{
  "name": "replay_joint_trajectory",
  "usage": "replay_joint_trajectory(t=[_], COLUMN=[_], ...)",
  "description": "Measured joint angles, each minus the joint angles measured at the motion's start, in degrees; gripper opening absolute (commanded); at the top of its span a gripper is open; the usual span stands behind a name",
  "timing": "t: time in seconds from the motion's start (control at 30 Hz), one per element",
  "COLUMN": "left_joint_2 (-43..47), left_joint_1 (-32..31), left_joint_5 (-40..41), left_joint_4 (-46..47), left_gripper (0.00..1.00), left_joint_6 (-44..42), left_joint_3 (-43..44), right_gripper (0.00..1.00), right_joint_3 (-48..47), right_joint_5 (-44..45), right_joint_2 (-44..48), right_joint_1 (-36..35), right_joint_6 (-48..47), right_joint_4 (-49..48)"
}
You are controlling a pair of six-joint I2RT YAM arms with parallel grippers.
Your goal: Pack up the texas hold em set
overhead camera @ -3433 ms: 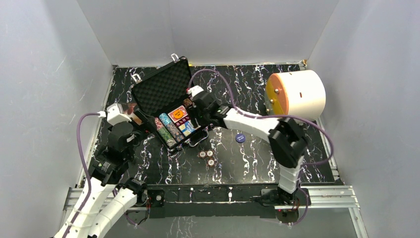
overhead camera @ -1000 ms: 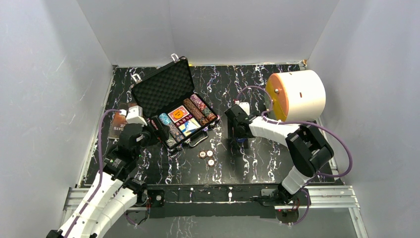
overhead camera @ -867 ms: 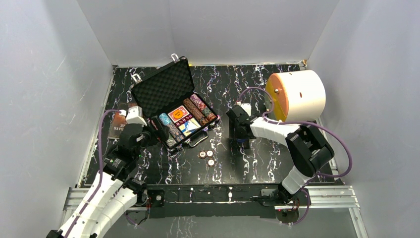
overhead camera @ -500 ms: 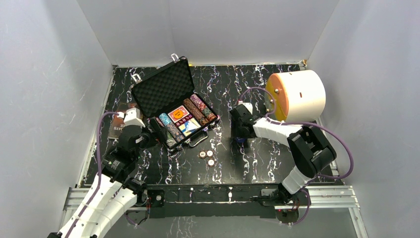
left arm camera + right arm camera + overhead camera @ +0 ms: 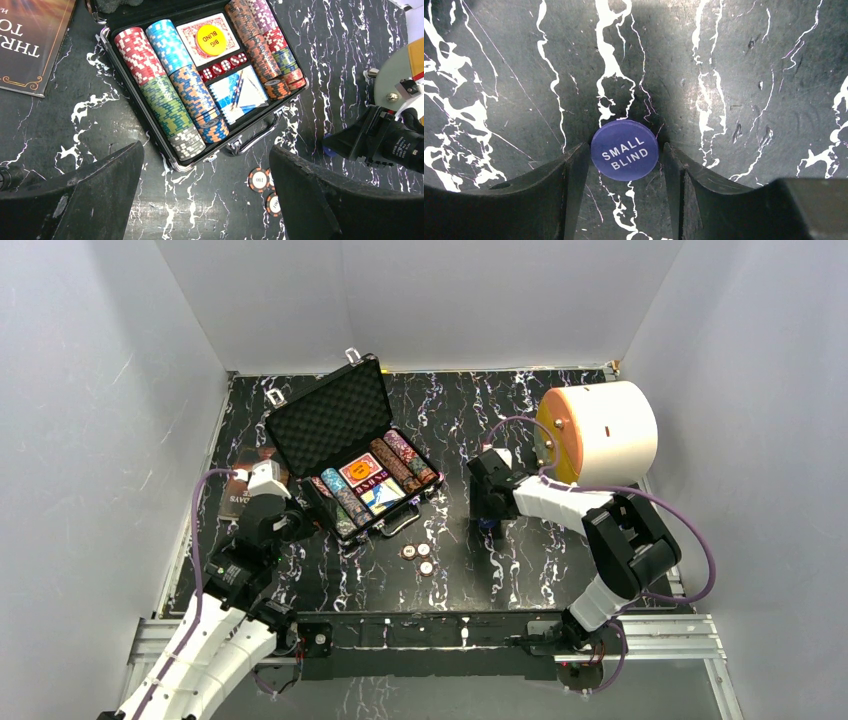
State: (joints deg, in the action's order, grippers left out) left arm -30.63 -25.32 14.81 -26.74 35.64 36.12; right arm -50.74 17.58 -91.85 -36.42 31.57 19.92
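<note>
The black case [image 5: 330, 418] lies open at the back left, its tray holding rows of multicoloured poker chips [image 5: 172, 100], a red card deck with a yellow BIG BLIND button [image 5: 212, 39], red dice [image 5: 223, 66] and a blue deck [image 5: 237, 95]. Three orange-rimmed chips [image 5: 418, 558] lie loose in front of the case handle [image 5: 255, 137]. My right gripper [image 5: 625, 150] points down at the table right of the case, its jaws closed in on the edges of the blue SMALL BLIND button [image 5: 624, 156], which rests flat. My left gripper [image 5: 207, 152] hovers wide open and empty above the case's near corner.
A dark brown booklet [image 5: 30, 45] lies left of the case. A big white cylinder with an orange face [image 5: 605, 430] stands at the back right, close behind my right arm. Grey walls enclose the marbled black table [image 5: 520, 570] on three sides.
My right gripper has narrowed its jaws onto the blue button, after moving right and down to it. My left arm has drawn back slightly toward the near left, away from the case.
</note>
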Motion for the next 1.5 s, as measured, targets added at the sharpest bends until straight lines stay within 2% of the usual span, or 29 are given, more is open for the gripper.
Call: replay_joint_trajectory(t=[0.2,0.37,0.43,0.87,1.13,1.2,1.3,1.37,1.5], left_joint_2=[0.0,0.9,1.5,2.8,4.3,4.4,4.4,4.4,4.4], left_joint_1=[0.0,0.0,0.0,0.0,0.0,0.0,0.0,0.0,0.0], left_joint_5=[0.2,0.3,0.4,0.4,0.9,1.1,1.3,1.5,1.9], left_joint_4=[-0.3,-0.4,-0.7,-4.7,-4.9,-4.9,-5.0,-5.0,-5.0], left_gripper=[0.96,0.96,0.96,0.96,0.96,0.96,0.96,0.96,0.96], left_joint_6=[0.4,0.6,0.9,2.5,2.9,3.0,2.9,2.9,2.9], left_joint_3=[0.0,-0.2,-0.2,-0.2,-0.2,-0.2,-0.2,-0.2,-0.2], right_gripper=[0.64,0.50,0.48,0.49,0.51,0.51,0.51,0.51,0.52], right_joint_3=[-0.8,-1.7,-2.1,-7.7,-16.7,-26.3,-37.2,-41.6,-44.6], right_joint_5=[-1.5,-1.6,-1.7,-1.8,-2.3,-2.0,-1.8,-2.0,-2.4], right_joint_2=[-0.2,-1.0,-1.3,-1.9,-2.1,-7.4,-17.4,-22.9,-26.6], right_joint_1=[0.0,0.0,0.0,-0.8,-6.3,-12.5,-18.3,-20.5,-21.5], right_joint_6=[-1.2,-1.9,-2.1,-2.9,-2.1,-2.2,-3.8,-4.9,-6.1], right_joint_4=[2.7,3.8,4.2,8.6,11.1,10.3,8.0,7.1,6.4])
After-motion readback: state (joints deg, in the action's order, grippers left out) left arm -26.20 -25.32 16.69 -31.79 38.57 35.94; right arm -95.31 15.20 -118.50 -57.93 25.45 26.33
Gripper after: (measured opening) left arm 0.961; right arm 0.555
